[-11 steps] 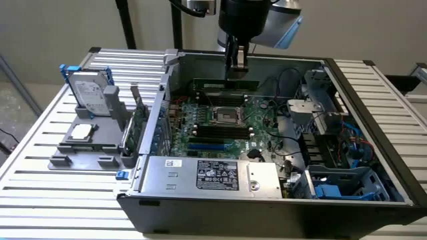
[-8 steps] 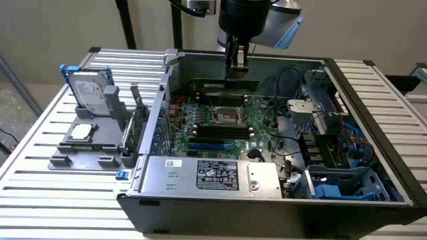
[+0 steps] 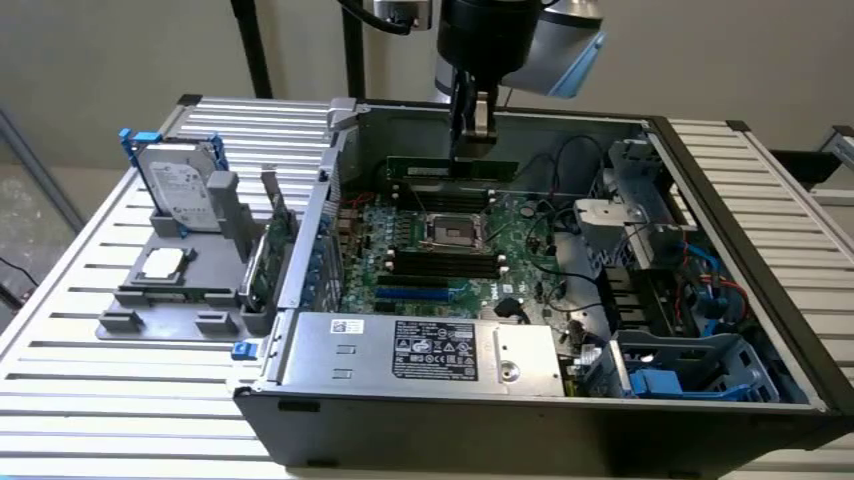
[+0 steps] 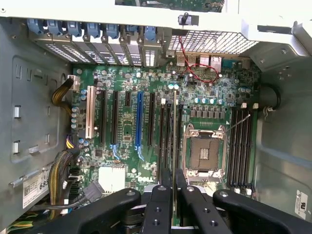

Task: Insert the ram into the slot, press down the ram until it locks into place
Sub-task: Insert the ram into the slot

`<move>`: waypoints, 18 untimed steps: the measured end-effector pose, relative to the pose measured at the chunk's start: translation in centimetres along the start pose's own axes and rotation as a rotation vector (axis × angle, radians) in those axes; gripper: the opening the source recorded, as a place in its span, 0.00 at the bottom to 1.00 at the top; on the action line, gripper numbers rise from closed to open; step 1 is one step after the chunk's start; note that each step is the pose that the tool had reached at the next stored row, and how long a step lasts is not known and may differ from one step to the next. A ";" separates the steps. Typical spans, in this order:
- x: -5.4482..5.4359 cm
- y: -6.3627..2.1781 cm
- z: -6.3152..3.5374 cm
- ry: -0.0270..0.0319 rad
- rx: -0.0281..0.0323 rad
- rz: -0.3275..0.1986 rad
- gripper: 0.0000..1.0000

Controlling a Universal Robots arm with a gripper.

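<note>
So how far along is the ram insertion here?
Done: the ram is picked up, clamped in the gripper. In hand: it hangs edge-down above the black slots beside the processor socket. Left: seating and pressing down; it looks clear of every slot.

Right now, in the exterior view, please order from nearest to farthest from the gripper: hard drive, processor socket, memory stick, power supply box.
1. Memory stick: held by the gripper, over the board.
2. Processor socket: middle of the board.
3. Power supply box: at the near edge of the case.
4. Hard drive: outside the case on the exterior view's left.
</note>
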State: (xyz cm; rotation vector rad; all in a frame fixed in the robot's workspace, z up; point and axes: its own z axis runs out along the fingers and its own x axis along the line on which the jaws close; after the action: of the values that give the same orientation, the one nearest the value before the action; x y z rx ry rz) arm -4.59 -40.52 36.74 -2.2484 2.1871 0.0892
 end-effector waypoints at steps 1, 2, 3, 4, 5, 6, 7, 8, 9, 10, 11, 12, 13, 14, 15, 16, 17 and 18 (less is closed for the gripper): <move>0.0 0.00 0.00 0.0000 0.0000 0.000 0.14; 0.0 0.00 0.00 0.0000 0.0003 0.000 0.14; 0.0 0.00 0.06 0.0001 0.0003 0.000 0.14; -0.1 -0.01 0.22 0.0001 0.0004 0.000 0.14; -0.2 -0.02 0.40 0.0000 0.0005 0.001 0.14; -0.3 -0.03 0.59 -0.0001 0.0006 0.002 0.14; -0.5 -0.04 0.78 -0.0001 0.0006 0.003 0.14; -0.7 -0.05 0.97 -0.0002 0.0007 0.004 0.14; -0.9 -0.07 1.16 0.0000 0.0007 0.007 0.14; -1.0 -0.08 1.35 -0.0002 0.0008 0.009 0.14; -1.1 -0.09 1.54 -0.0004 0.0009 0.011 0.14; -1.2 -0.09 1.72 -0.0006 0.0010 0.014 0.14; -1.3 -0.11 1.91 -0.0006 0.0011 0.016 0.14; -1.4 -0.11 2.09 -0.0007 0.0012 0.019 0.14; -1.4 -0.13 2.28 -0.0009 0.0014 0.021 0.14; -1.4 -0.16 2.45 -0.0008 0.0014 0.024 0.14; -1.4 -0.19 2.63 -0.0009 0.0016 0.027 0.14; -1.4 -0.23 2.82 -0.0010 0.0017 0.031 0.14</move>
State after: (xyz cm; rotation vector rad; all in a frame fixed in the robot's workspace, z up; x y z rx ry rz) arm -4.51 -38.97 33.98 -2.2139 2.2205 0.0885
